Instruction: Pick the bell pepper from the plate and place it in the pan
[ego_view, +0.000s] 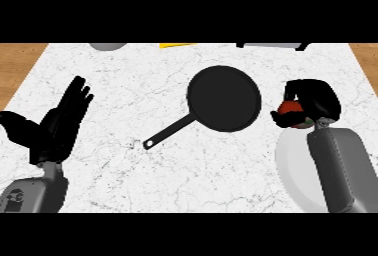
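Observation:
A red bell pepper (289, 108) with a bit of green shows between the curled fingers and thumb of my right hand (316, 100), which hides most of it. The hand holds it above the far end of the white plate (295, 170), just right of the pan. The black pan (224, 98) lies on the counter's middle with nothing in it, its handle (168, 132) pointing toward the lower left. My left hand (55, 122) rests open at the left, fingers up, away from everything.
The marble counter (133, 165) has wooden strips at both far corners. Along the back edge sit a grey round object (108, 46), a yellow item (177, 44) and a grey-black item (275, 45), all partly cut off.

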